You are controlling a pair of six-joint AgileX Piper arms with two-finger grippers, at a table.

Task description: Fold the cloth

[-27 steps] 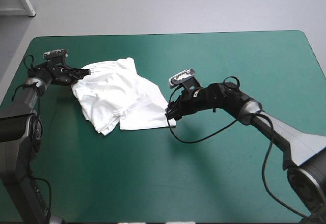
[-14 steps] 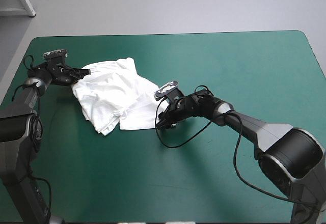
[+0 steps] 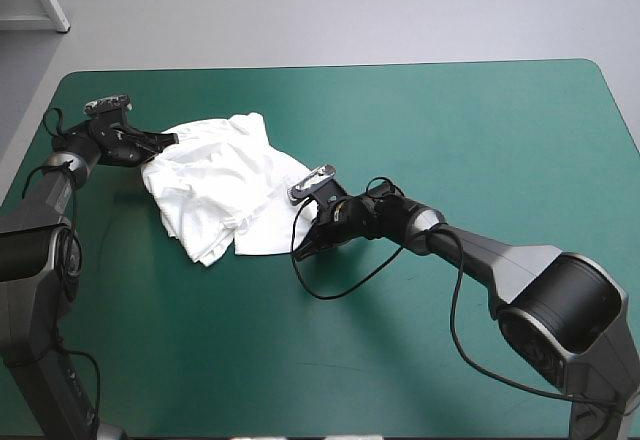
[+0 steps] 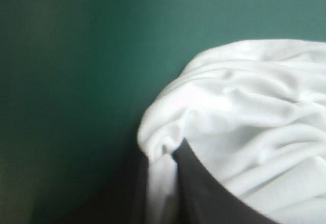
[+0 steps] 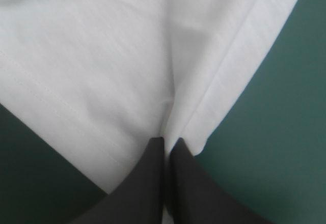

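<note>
Open teal-green cover [image 3: 470,130] right, front; T-shirt [image 3: 220,190] occupies left-centre.

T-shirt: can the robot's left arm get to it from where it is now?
Yes, it looks so. The left gripper is right at the T-shirt's far left edge, its fingers shut on a fold of the cloth.

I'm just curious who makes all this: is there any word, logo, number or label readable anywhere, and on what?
No readable text anywhere. The crumpled white short-sleeved T-shirt shows no print or tag; the teal-green table cover is unmarked; the black-fingered left gripper and right gripper, both pinching the shirt, carry no visible lettering.
</note>
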